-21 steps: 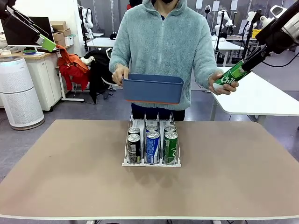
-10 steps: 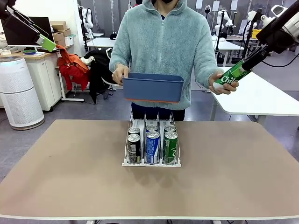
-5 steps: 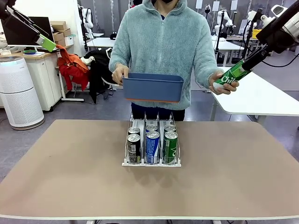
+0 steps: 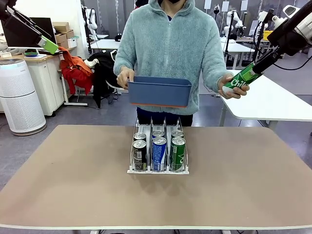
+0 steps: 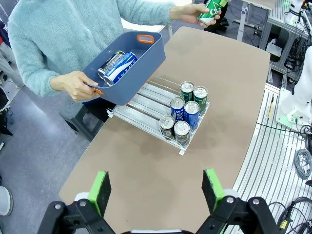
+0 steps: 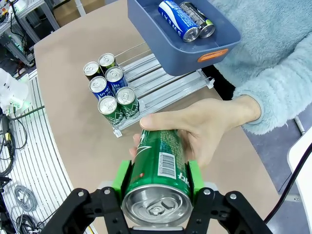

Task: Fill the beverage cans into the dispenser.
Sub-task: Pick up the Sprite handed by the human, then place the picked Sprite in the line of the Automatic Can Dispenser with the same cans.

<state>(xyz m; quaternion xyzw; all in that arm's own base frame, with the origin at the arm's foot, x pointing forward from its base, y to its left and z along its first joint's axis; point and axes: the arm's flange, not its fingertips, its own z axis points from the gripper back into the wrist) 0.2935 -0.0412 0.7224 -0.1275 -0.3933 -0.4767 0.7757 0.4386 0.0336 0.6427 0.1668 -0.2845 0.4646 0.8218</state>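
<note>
A green beverage can (image 4: 243, 76) is up at the right, beyond the table, and my right gripper (image 4: 257, 67) is shut on its top end. The person's hand (image 4: 233, 88) still holds its lower end. In the right wrist view the same green can (image 6: 161, 168) sits between my green pads (image 6: 122, 178), with the hand (image 6: 197, 126) wrapped round it. The dispenser (image 4: 151, 125) stands mid-table with several cans (image 4: 159, 148) at the front of its three lanes. My left gripper (image 4: 48, 45) hangs open high at the left, empty, fingers (image 5: 100, 189) wide apart above the table.
The person holds a blue tub (image 4: 160, 92) above the dispenser's rear end; two cans (image 5: 118, 65) lie in it. The tub (image 6: 161, 48) hangs over the bare rear lanes of the dispenser (image 6: 161, 80). A white side table (image 4: 273, 105) stands far right.
</note>
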